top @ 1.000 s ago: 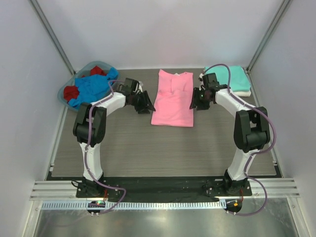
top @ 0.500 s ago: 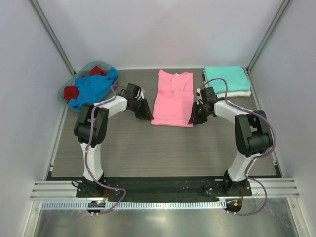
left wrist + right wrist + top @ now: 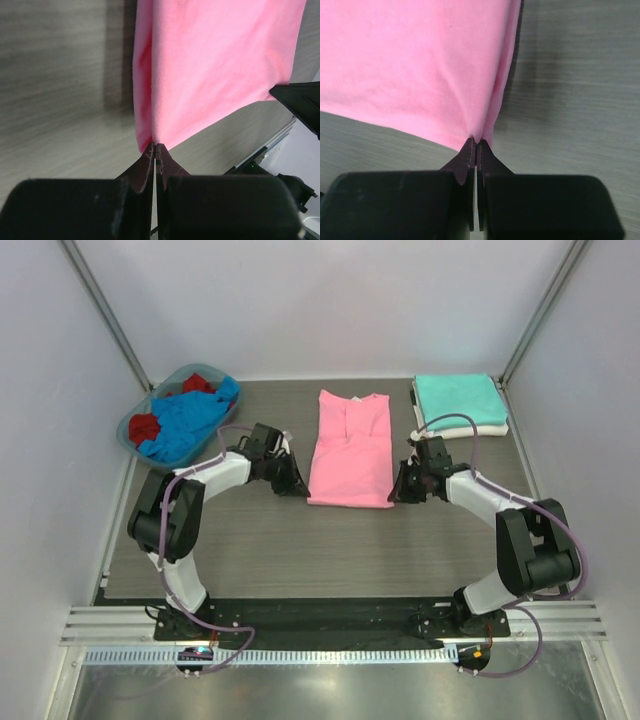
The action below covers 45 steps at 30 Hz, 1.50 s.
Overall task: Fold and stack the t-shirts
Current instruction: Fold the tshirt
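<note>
Table [image 3: 330,550]: lay in front of my two arm bases and carried every item listed below.
Centre t-shirt [image 3: 350,448]: lay flat on the table at mid-width, toward the far edge, collar end farthest from me.
Basket [image 3: 128,430]: stood at the far left corner of the table, well apart from the centre t-shirt.
Heaped t-shirts [image 3: 185,418]: lay inside the basket, one draped over its right rim.
Folded t-shirts [image 3: 458,400]: sat stacked one on another at the far right corner.
My left gripper [image 3: 296,483]: was at the near left corner of the centre t-shirt, jaws pressed together on the cloth.
My right gripper [image 3: 398,490]: was at the near right corner, likewise clamped on the cloth.
</note>
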Available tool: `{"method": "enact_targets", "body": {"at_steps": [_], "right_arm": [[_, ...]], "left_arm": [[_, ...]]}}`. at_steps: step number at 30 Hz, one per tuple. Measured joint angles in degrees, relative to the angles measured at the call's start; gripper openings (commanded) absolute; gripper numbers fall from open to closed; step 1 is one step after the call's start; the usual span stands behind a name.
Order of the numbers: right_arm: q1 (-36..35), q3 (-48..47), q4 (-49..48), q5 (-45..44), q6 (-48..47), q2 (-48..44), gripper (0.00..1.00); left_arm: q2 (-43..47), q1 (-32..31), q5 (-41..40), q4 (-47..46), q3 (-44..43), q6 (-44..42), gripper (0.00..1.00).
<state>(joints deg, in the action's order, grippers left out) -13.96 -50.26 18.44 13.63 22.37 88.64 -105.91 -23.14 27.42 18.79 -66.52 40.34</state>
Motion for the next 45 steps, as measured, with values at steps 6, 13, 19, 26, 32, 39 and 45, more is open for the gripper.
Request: {"method": "enact_targets", "body": {"at_steps": [6,13,19,26,32,39,45], "right_arm": [[-3.0,10.4,-2.1,-2.5,4.8,-8.5,0.01],[-6.5,20.1,-0.9,-6.1,12.9,-20.2,0.01],[-7.5,25.4,1.3,-6.6,18.3,-26.5,0.22],[-7.5,24.9,6.4,-6.9,18.5,-34.2,0.41],[-7.5,20.4,7.7,-7.6,16.6,-28.5,0.38],[-7.5,19.8,8.8,-8.9,14.0,-24.0,0.27],[-7.5,19.8,8.5,-8.8,13.3,-24.0,0.21]], "left_arm": [[7.3,-2.9,-1.4,-2.1,9.8,2.4,0.00],[13.3,-6.8,-3.8,-2.8,18.6,4.4,0.00],[15.7,-9.3,-5.2,-3.6,23.4,5.7,0.16],[19.7,-10.2,-7.1,-2.4,25.2,7.0,0.34],[19.9,-10.2,-6.9,-2.3,22.6,6.9,0.34],[17.1,-10.2,-5.6,-3.3,21.9,6.8,0.34],[14.8,-10.4,-3.5,-5.9,21.7,7.0,0.34]]}}
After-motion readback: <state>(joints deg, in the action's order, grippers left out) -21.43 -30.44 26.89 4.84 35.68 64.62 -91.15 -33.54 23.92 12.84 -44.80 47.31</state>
